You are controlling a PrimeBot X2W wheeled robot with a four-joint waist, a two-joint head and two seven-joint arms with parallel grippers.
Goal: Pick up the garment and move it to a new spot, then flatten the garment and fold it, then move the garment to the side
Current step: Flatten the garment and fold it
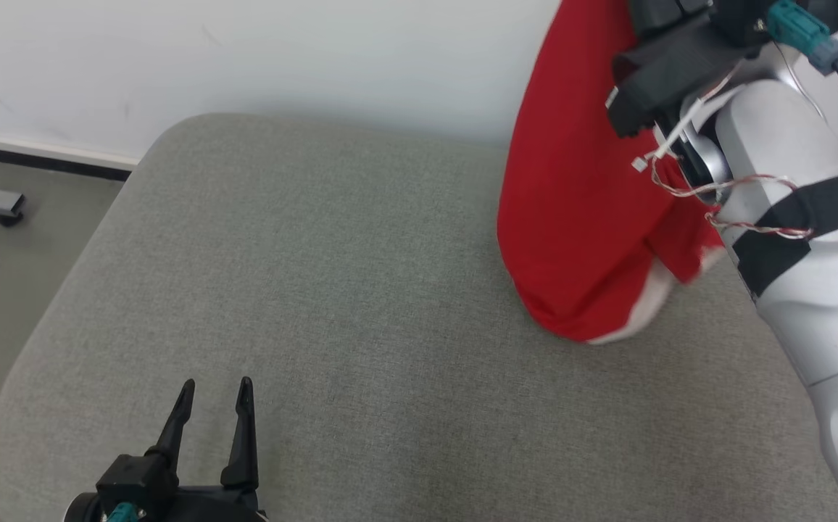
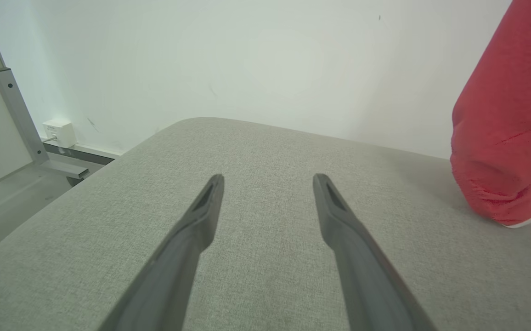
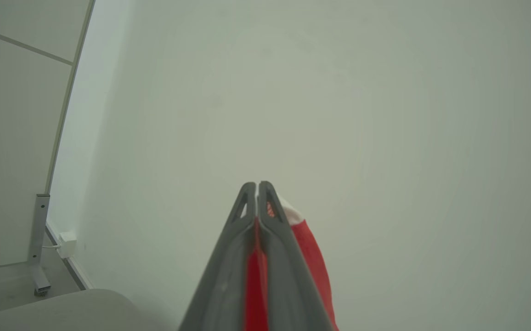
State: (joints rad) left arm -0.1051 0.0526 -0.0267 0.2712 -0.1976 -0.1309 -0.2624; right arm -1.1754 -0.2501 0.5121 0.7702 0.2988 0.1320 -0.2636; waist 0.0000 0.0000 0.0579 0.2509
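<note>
The red garment (image 1: 578, 217) is seen hanging straight down from the right end effector (image 3: 257, 184), high over the far right part of the grey fabric-covered table (image 1: 354, 290). That end effector is clamped fully together, and red cloth is pinched between its two fingers, with a bit of white trim showing near the tips. The garment's lower end, red with a white edge, is bunched at the table surface; whether it rests there or hangs just clear cannot be told. The left end effector (image 1: 216, 384) is held low over the near left of the table, fingers spread wide, nothing gripped and nothing touched. The garment is kept well apart from it, off to its right.
</note>
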